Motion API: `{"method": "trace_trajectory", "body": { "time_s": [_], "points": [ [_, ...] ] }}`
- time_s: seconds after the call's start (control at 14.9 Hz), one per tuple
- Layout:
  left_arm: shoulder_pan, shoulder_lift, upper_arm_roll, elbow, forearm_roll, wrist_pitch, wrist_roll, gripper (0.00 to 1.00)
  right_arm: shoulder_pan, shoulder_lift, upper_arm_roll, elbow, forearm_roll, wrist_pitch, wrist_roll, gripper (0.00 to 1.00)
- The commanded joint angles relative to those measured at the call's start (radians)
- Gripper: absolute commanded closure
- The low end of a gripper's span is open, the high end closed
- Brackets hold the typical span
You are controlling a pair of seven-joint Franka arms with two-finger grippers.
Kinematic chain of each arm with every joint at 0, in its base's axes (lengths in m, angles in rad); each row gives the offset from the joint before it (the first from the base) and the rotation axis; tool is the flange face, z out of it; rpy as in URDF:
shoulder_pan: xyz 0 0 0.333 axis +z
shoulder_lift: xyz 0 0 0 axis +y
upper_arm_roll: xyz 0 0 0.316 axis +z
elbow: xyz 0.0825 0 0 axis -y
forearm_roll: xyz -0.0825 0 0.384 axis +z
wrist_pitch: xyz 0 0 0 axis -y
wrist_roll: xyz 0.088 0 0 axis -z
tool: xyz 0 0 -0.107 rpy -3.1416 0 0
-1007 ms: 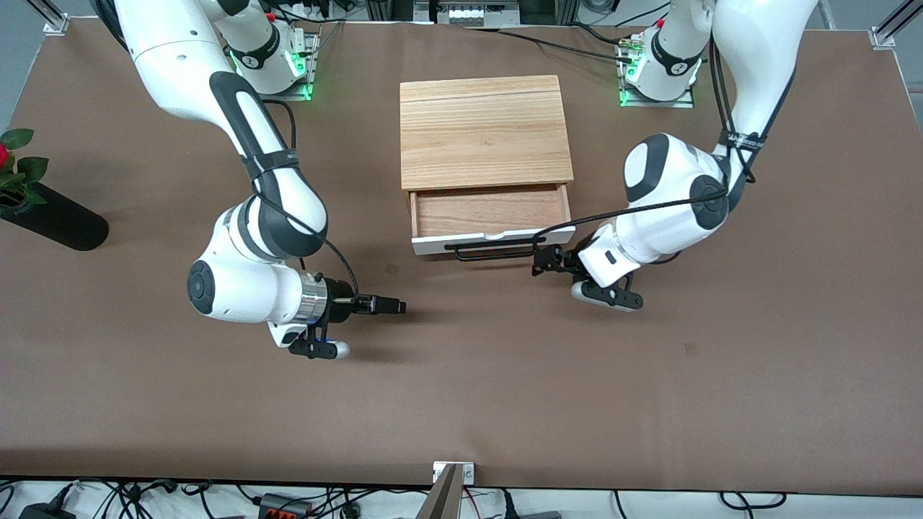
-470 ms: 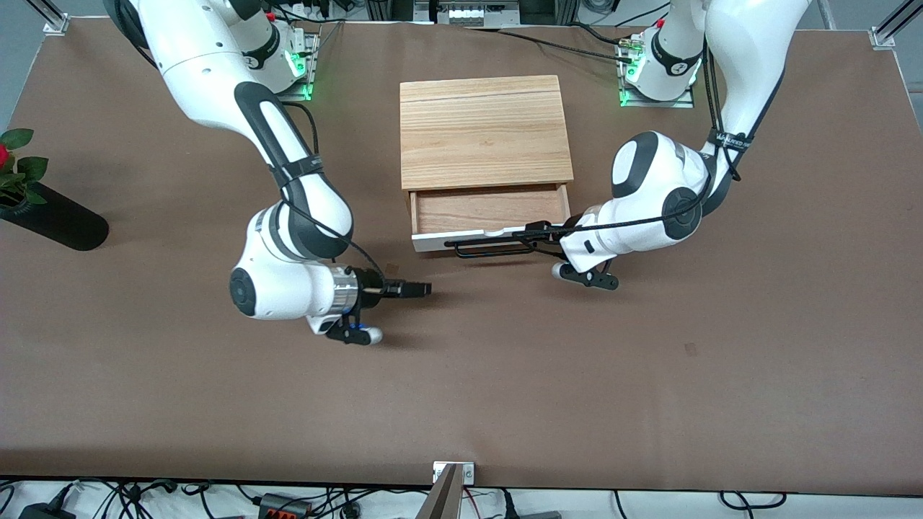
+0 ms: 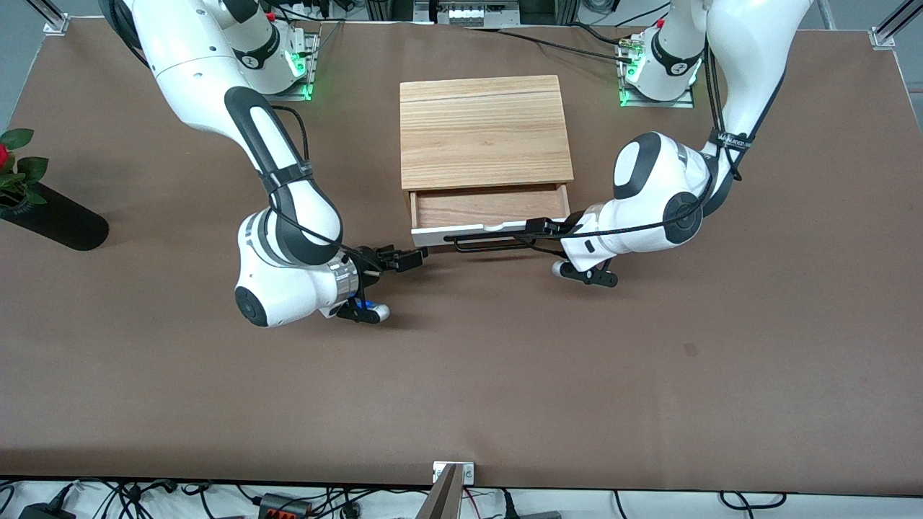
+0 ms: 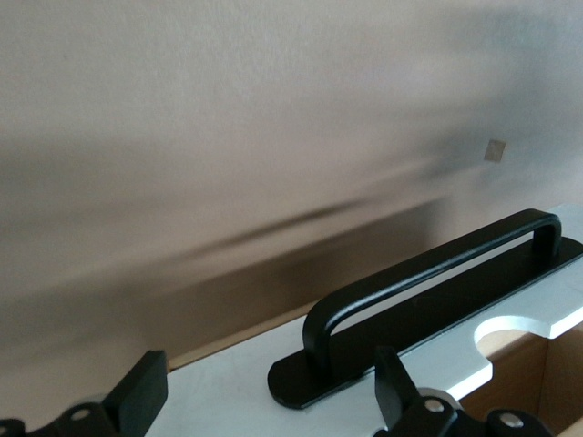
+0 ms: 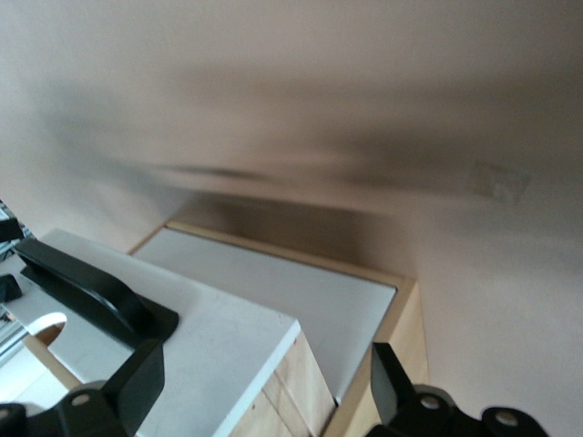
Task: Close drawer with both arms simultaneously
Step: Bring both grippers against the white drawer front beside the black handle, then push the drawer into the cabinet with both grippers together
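The drawer [image 3: 487, 207] stands partly open from the light-wood cabinet [image 3: 483, 130], its white front panel [image 3: 469, 233] and black bar handle [image 3: 490, 245] facing the front camera. My left gripper [image 3: 535, 228] is at the panel's end toward the left arm, beside the handle. In the left wrist view it [image 4: 269, 401] is open, with the white panel [image 4: 228, 382] and the handle [image 4: 428, 282] between its fingers. My right gripper [image 3: 411, 258] is at the panel's other corner. In the right wrist view it [image 5: 262, 387] is open, with the panel corner [image 5: 209, 346] between its fingers.
A plain white strip [image 5: 301, 296] without a handle lies under the drawer. A black vase [image 3: 54, 220] with a rose lies at the right arm's end of the table. Bare brown tabletop [image 3: 505, 375] stretches toward the front camera.
My right gripper has swung in from the open tabletop to the drawer front's corner. My left gripper has moved up to the panel's other end. The drawer has slid slightly inward.
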Motion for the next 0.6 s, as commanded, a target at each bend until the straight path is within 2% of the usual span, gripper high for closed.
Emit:
{"method": "trace_trajectory", "body": {
  "time_s": [0.0,0.54],
  "points": [
    [0.011,-0.018,-0.009,-0.009,-0.019,-0.052,0.000,0.00,-0.001,-0.009,0.005,-0.010,0.018,-0.049,0.002,0.00],
    [0.010,-0.010,-0.009,-0.011,-0.022,-0.058,-0.005,0.00,0.010,0.011,0.005,-0.044,0.015,-0.151,0.007,0.00]
  ]
}}
